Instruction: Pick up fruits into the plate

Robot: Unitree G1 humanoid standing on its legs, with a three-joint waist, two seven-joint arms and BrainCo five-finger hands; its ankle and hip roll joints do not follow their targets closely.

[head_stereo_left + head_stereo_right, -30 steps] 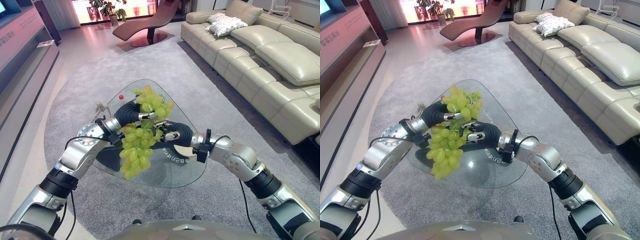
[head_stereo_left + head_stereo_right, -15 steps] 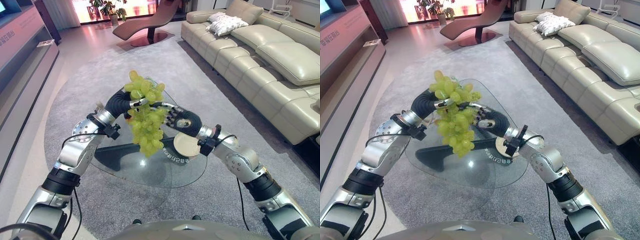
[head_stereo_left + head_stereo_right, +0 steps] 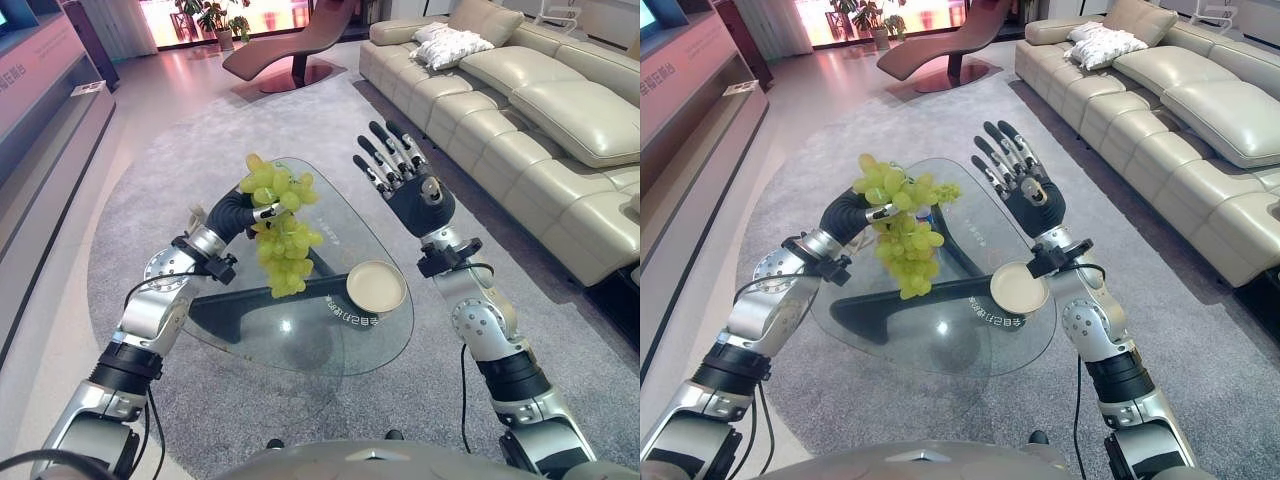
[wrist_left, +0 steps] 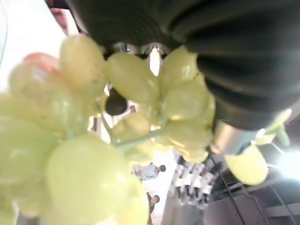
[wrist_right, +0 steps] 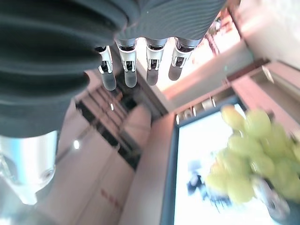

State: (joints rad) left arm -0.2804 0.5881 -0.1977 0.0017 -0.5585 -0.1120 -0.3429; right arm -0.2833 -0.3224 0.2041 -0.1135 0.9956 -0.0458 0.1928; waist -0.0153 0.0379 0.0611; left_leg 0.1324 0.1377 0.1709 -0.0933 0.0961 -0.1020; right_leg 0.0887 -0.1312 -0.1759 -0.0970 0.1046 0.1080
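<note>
Green grapes (image 3: 280, 225) hang from left hand (image 3: 237, 212) — above glass table (image 3: 290, 340).

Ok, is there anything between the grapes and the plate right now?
Nothing visible: the grapes hang from the left hand above the glass table, the plate sits bare, and the right hand is raised clear.

Grapes (image 3: 279, 225) hang from my left robot hand (image 3: 232, 212) above the table's (image 3: 300, 345) left part. Plate (image 3: 376, 287) on the table near its right edge. My right robot hand (image 3: 412, 188) raised above the far right edge, fingers spread.
</note>
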